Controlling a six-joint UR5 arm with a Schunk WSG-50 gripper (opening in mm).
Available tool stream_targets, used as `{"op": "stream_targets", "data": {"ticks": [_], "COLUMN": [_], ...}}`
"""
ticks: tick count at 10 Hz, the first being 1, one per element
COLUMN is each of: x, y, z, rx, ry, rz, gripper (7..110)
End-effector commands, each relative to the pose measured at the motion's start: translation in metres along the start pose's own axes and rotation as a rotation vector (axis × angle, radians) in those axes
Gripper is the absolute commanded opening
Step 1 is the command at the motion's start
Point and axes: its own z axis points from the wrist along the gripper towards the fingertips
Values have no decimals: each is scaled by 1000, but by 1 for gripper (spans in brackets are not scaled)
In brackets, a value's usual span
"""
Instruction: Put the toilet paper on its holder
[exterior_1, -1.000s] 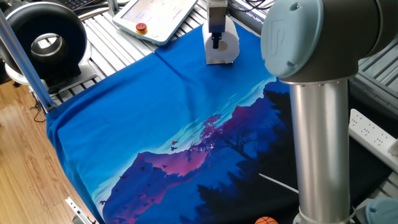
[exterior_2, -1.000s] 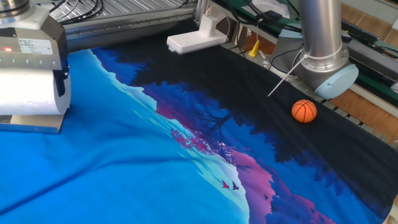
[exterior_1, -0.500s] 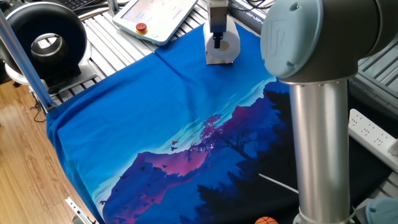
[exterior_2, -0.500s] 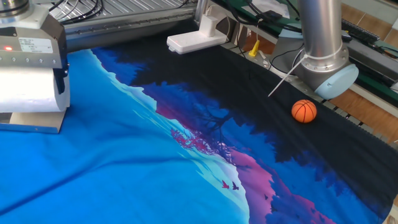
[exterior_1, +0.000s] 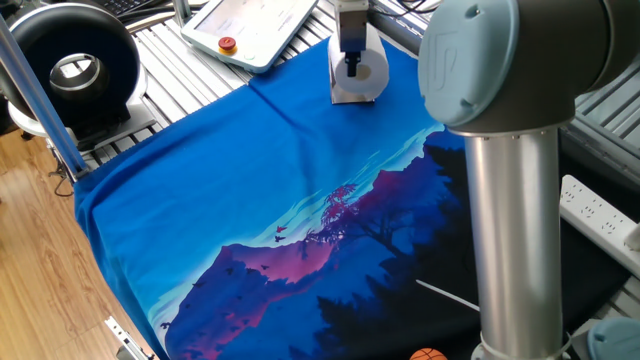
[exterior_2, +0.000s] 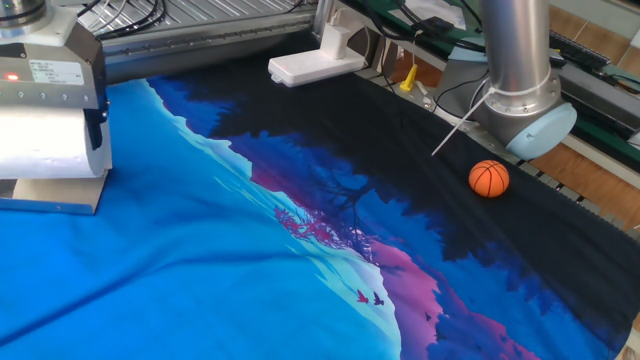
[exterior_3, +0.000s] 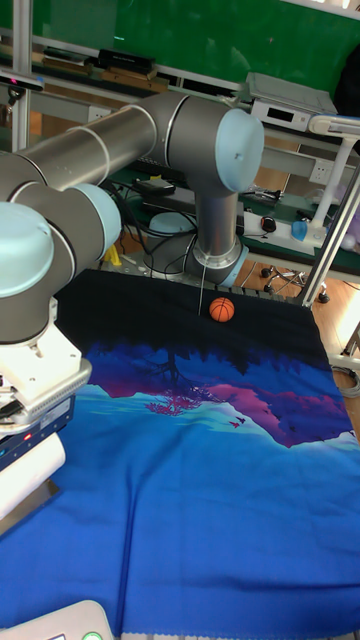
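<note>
Tall fixed view: toilet paper (exterior_3: 25, 472) half cropped.

Desk (exterior_1: 160, 75) is wearing a big cloth (exterior_1: 250, 200) printed with a blue, purple and black mountain scene, filling most of the frame. A little orange basketball (exterior_2: 489, 178) is sitting on the dark part, right of center. A black ring-shaped device (exterior_1: 68, 70) is hanging out upper left, with a white tablet-like pendant (exterior_1: 255, 28) with a red button lying at top center. A white power strip (exterior_1: 600, 215) is showing at the right edge.
</note>
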Motion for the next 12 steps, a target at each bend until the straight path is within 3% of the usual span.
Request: {"op": "stream_targets", "data": {"ticks": [1, 5, 8, 12], "x": [-1, 4, 1, 0], "y": [-9, -20, -25, -28], "z": [1, 2, 2, 2], "rx": [0, -1, 15, 17], "ry": [-19, -20, -28, -28], "rz": [-8, -15, 73, 84], "gripper": [7, 7, 7, 7]}}
